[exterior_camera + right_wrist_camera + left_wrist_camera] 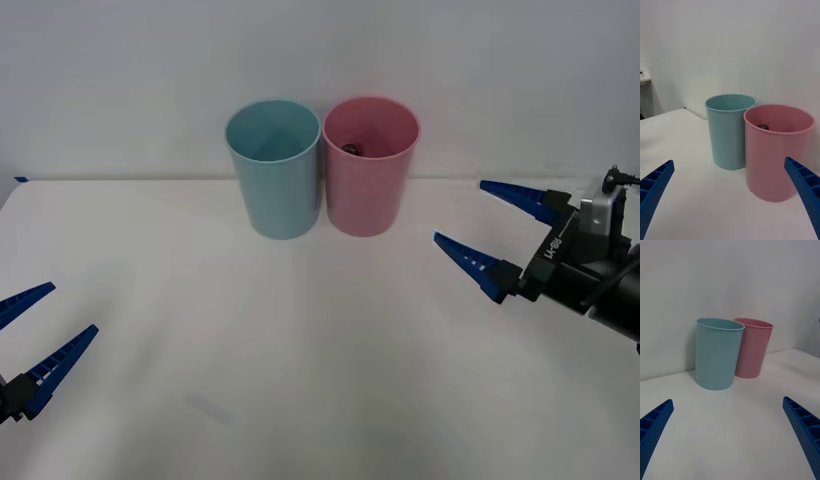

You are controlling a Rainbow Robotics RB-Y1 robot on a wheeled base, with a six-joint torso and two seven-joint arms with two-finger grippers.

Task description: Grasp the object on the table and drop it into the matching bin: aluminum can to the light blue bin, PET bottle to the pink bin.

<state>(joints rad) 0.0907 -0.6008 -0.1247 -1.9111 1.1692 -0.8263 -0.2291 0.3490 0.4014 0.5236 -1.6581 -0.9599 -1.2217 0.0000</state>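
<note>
The pink bin (370,180) (778,161) (752,350) stands at the back of the white table (300,380), touching the light blue bin (275,175) (728,131) (717,354) on its left. Inside the pink bin, just below the rim, a small dark bit of the PET bottle (350,148) (762,126) shows; the rest of it is hidden by the wall. My right gripper (459,210) (728,161) hovers open to the right of the pink bin, holding nothing. Near the table's front left edge my left gripper (74,307) (727,400) is open and holds nothing.
A plain white wall (320,50) rises right behind the two bins. The tabletop stretches bare from the bins to the front edge between the two arms.
</note>
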